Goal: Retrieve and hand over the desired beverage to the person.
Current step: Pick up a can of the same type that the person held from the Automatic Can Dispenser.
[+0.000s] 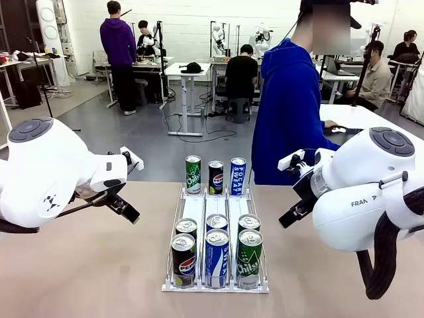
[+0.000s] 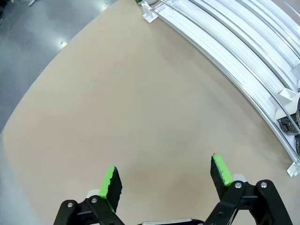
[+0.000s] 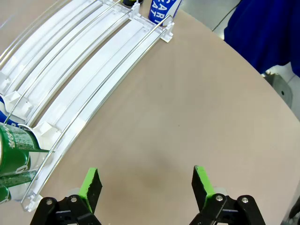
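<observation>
A white wire rack [image 1: 216, 205] on the tan table holds beverage cans. At its far end stand a green can [image 1: 193, 174], a black Pepsi can [image 1: 216, 177] and a blue Pocari Sweat can [image 1: 238, 175]. Several more cans fill its near end, among them a black one [image 1: 183, 260], a blue one [image 1: 216, 257] and a green one [image 1: 249, 258]. The person [image 1: 288, 112] in a blue hoodie stands at the far side, turned sideways. My left gripper [image 2: 164, 171] hangs open over bare table left of the rack [image 2: 243, 51]. My right gripper [image 3: 143, 176] hangs open right of the rack [image 3: 84, 70], beside a green can [image 3: 14, 150].
Bare table lies on both sides of the rack. The two white arms [image 1: 46, 175] [image 1: 364, 192] flank it. Other people sit and stand at desks far behind. The blue sleeve [image 3: 267, 33] shows past the table edge.
</observation>
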Tool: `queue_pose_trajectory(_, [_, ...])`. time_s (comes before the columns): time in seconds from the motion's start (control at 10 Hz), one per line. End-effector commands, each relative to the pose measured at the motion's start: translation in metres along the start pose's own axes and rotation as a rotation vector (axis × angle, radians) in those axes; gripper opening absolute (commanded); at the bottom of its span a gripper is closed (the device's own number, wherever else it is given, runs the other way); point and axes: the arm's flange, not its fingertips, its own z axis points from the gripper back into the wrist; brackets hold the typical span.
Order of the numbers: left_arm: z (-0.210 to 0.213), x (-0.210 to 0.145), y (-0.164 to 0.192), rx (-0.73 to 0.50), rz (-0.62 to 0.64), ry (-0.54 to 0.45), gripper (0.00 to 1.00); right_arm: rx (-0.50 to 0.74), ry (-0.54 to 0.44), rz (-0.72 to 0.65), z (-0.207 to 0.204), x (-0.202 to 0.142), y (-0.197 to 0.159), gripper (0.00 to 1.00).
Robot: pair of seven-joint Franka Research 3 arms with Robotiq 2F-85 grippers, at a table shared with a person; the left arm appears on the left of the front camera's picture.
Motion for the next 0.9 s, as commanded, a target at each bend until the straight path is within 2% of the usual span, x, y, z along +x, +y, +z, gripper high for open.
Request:
queue_pose_trajectory(0.0, [0.0, 0.0, 0.0, 0.0, 0.0, 0.0, 1.0, 0.0, 0.0, 0.001, 0.0, 0.0, 0.0001, 1.0])
queue_pose_trajectory(0.8, [0.0, 0.0, 0.0, 0.0, 0.0, 0.0, 1.0, 0.0, 0.0, 0.001, 0.0, 0.0, 0.0001, 1.0])
